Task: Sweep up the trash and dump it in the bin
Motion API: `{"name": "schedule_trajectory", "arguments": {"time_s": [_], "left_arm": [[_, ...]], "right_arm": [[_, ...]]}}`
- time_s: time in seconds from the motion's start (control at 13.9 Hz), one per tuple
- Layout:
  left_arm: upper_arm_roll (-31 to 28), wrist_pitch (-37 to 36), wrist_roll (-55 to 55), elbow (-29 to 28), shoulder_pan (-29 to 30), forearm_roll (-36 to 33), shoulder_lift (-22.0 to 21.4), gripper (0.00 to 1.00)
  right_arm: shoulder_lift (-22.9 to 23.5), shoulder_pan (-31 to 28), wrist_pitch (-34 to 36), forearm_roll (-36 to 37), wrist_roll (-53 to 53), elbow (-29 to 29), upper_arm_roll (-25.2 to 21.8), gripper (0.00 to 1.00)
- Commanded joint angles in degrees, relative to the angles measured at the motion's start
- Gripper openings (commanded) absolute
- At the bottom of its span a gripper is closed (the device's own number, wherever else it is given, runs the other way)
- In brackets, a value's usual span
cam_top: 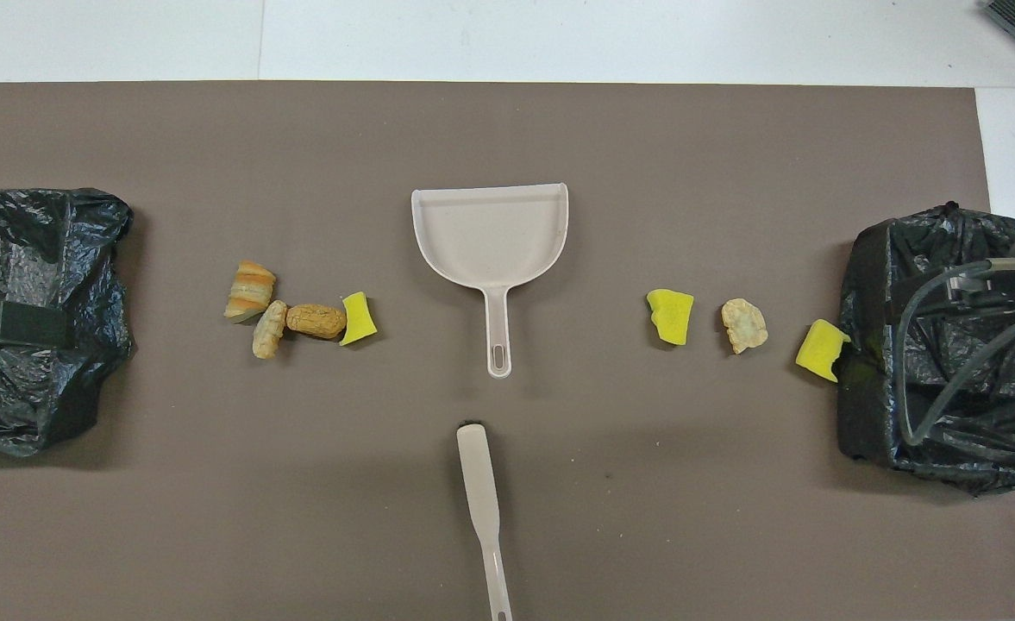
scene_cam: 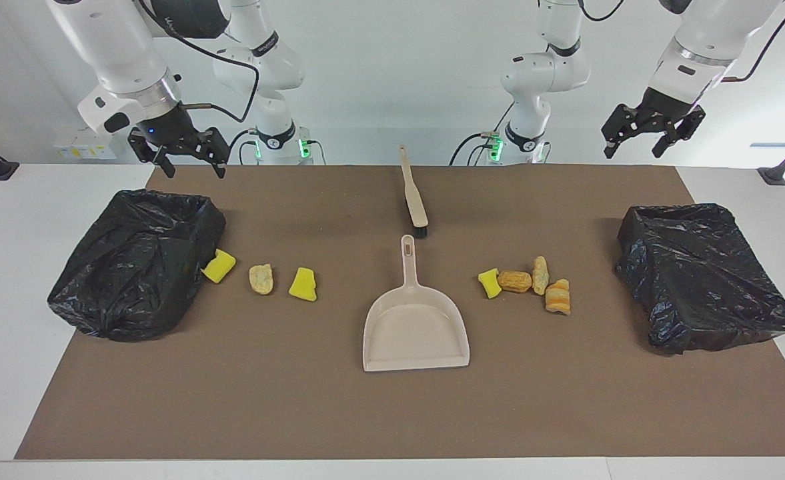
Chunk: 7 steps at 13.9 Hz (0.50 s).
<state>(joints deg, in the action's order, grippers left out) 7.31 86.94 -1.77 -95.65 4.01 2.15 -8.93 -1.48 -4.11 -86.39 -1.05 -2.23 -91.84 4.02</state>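
Observation:
The trash lies in two groups on the brown mat [scene_cam: 392, 413]. Toward the right arm's end are a yellow sponge chunk [scene_cam: 219, 266] against a black-bagged bin [scene_cam: 139, 263], a tan lump [scene_cam: 261, 279] and another yellow chunk [scene_cam: 303, 284]. Toward the left arm's end are a yellow chunk [scene_cam: 489, 283] and three bread-like pieces [scene_cam: 540, 275] in a cluster. The beige dustpan [scene_cam: 416, 327] lies mid-mat with its handle toward the robots. The brush [scene_cam: 413, 193] lies nearer to the robots than the dustpan. My right gripper [scene_cam: 193, 168] hangs open over its bin's edge. My left gripper [scene_cam: 634, 148] hangs open, high over the mat's edge.
A second black-bagged bin [scene_cam: 702, 273] stands at the left arm's end of the mat. In the overhead view the left gripper [cam_top: 7, 323] covers part of that bin [cam_top: 33, 259], and the right gripper [cam_top: 981, 289] with its cable covers part of the other bin [cam_top: 930, 414].

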Motion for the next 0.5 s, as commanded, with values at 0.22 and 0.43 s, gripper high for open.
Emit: {"name": "schedule_trajectory", "arguments": {"time_s": [0.22, 0.43], "left_arm": [[-0.45, 0.69, -0.61, -0.41, -0.67, 0.66, -0.48, 1.0], [-0.45, 0.69, -0.61, -0.68, -0.67, 0.66, -0.83, 1.0]], "right_arm": [[-0.63, -0.55, 0.88, -0.79, 1.53, -0.18, 0.21, 1.0], [-0.81, -0.55, 0.97, -0.79, 1.79, -0.53, 0.29, 1.0]]}}
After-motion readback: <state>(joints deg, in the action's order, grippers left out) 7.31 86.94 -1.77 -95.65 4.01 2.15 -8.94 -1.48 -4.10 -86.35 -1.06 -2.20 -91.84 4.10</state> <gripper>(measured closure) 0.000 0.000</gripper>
